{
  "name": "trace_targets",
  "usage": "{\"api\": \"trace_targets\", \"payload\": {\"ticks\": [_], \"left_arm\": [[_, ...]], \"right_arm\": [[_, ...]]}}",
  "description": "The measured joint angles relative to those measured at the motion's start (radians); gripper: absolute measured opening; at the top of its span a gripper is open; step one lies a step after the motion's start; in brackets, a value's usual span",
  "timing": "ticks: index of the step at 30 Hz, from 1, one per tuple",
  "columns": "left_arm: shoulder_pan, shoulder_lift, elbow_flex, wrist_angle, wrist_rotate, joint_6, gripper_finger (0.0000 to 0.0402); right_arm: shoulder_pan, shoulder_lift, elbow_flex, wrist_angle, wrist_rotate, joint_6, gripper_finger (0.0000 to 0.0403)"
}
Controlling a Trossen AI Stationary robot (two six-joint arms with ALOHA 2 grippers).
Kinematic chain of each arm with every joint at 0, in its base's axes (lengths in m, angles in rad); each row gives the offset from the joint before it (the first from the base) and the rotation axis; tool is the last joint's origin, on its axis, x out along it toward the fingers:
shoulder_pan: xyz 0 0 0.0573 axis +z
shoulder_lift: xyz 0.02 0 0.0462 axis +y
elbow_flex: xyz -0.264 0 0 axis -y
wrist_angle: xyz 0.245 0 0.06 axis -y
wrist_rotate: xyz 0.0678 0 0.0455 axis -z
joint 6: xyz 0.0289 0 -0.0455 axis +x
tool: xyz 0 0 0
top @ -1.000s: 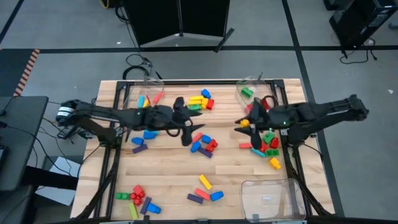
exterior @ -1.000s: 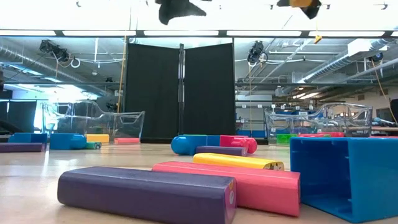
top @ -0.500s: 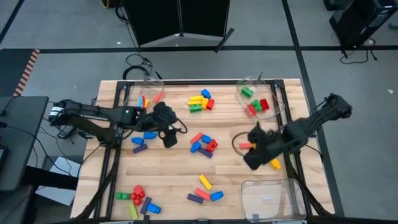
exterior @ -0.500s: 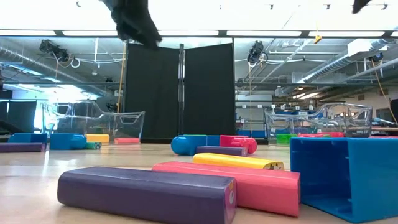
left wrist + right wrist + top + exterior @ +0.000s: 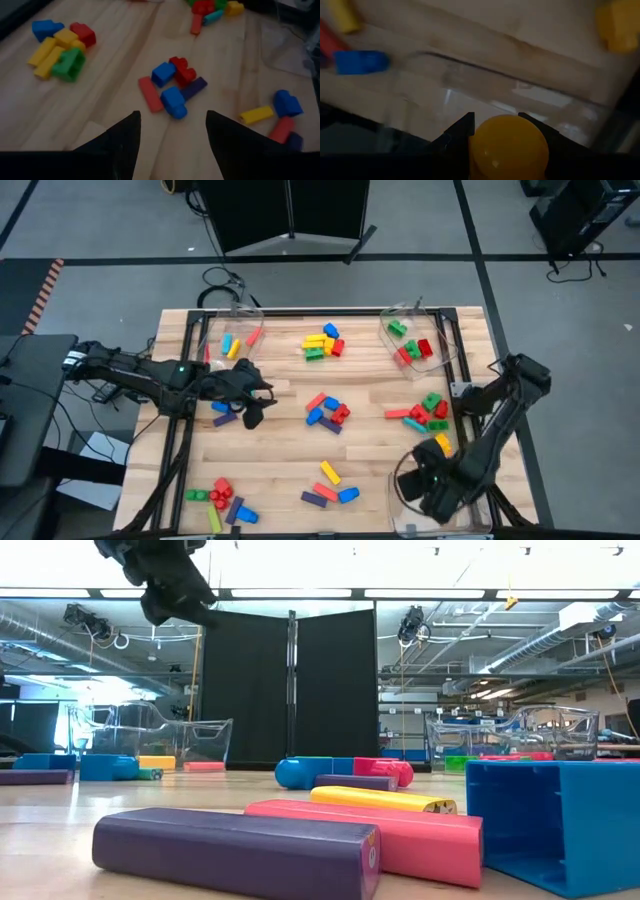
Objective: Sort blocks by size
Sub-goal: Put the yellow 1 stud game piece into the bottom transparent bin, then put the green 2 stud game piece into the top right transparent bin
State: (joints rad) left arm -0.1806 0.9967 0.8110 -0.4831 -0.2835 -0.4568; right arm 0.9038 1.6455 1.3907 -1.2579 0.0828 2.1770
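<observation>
Right gripper (image 5: 506,131) jaws clenched on yellow block (image 5: 507,150) above clear bin (image 5: 432,498); early release risks missing. Left gripper (image 5: 172,131) jaws released, empty.

Yellow block (image 5: 507,147) in black right tool (image 5: 507,131); pale wooden table (image 5: 280,455).

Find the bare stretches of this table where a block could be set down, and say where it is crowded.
Bare wood lies between the centre cluster and the near-edge blocks, and between the centre cluster and the right-hand pile. Crowded: around the left gripper near the purple and blue blocks, and the near-left heap. The right gripper holds a yellow block over the near bin.
</observation>
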Motion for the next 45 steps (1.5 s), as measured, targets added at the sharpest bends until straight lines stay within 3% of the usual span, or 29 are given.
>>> {"api": "trace_targets", "payload": {"ticks": [6, 19, 39, 45], "left_arm": [[-0.018, 0.004, 0.002, 0.058, 0.042, -0.001, 0.0229], [-0.019, 0.003, 0.002, 0.06, 0.134, -0.001, 0.0229], [-0.019, 0.004, 0.002, 0.044, 0.152, 0.003, 0.0229], [-0.019, 0.004, 0.002, 0.044, 0.142, 0.019, 0.0229]], "right_arm": [[0.049, 0.055, -0.083, 0.089, -0.084, 0.092, 0.0149], [0.034, 0.055, -0.351, 0.567, -0.088, 0.086, 0.0158], [0.015, 0.053, -0.36, 0.577, -0.092, 0.046, 0.0186], [0.032, 0.043, -0.3, 0.543, -0.11, 0.046, 0.0186]]}}
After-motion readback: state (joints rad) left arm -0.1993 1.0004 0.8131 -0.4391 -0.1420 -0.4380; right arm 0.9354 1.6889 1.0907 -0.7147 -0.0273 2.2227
